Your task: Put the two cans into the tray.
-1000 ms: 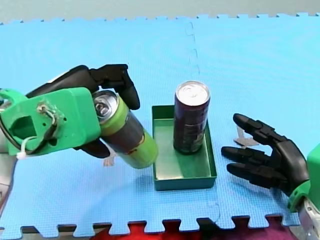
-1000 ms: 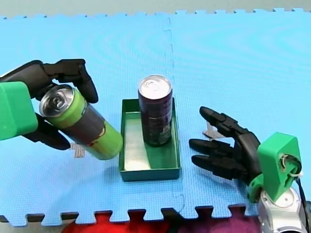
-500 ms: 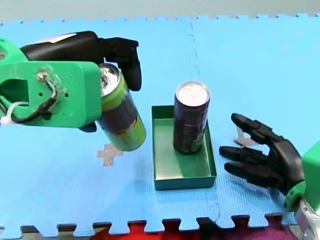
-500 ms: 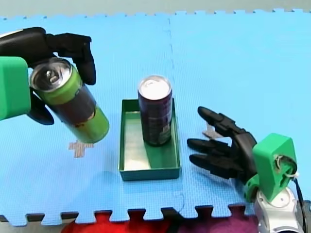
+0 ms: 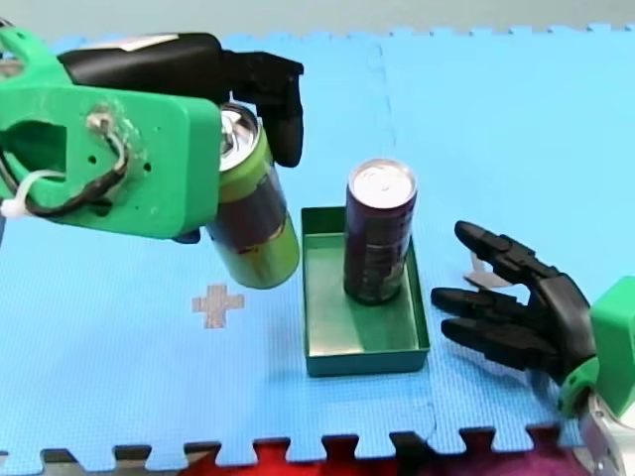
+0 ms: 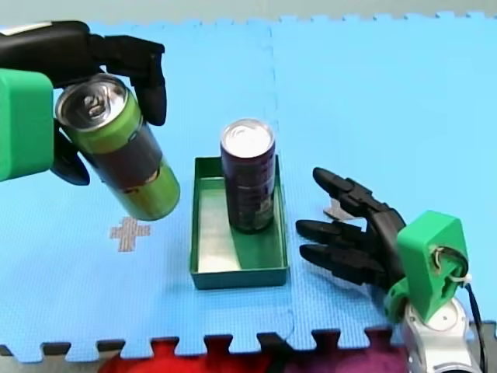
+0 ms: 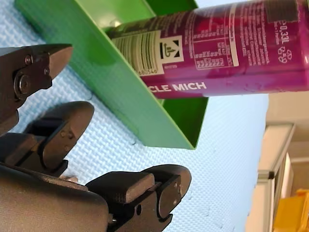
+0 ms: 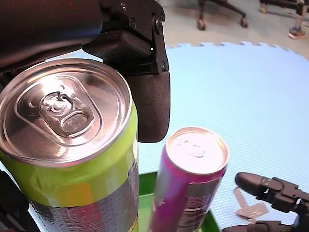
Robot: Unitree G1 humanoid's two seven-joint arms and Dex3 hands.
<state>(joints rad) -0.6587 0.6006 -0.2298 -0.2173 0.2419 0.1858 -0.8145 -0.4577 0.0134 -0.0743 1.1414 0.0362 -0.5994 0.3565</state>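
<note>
My left hand (image 5: 213, 119) is shut on a green can (image 5: 250, 213), holding it tilted in the air just left of the green tray (image 5: 365, 342). The same green can (image 8: 67, 159) fills the second wrist view, black fingers (image 8: 145, 87) pressed on its side. A purple can (image 5: 379, 233) stands upright in the tray's far half; its label (image 7: 217, 48) runs across the first wrist view above the tray wall (image 7: 130, 92). My right hand (image 5: 516, 312) is open over the mat just right of the tray, holding nothing.
Everything sits on a blue foam puzzle mat (image 5: 496, 129). A grey cross mark (image 5: 218, 304) lies on the mat left of the tray, and another grey mark (image 5: 483, 270) shows by the right hand. The mat's notched front edge (image 5: 327, 451) is close below the tray.
My left hand has lifted the green can higher, uncovering the grey cross mark. The right hand has barely shifted.
</note>
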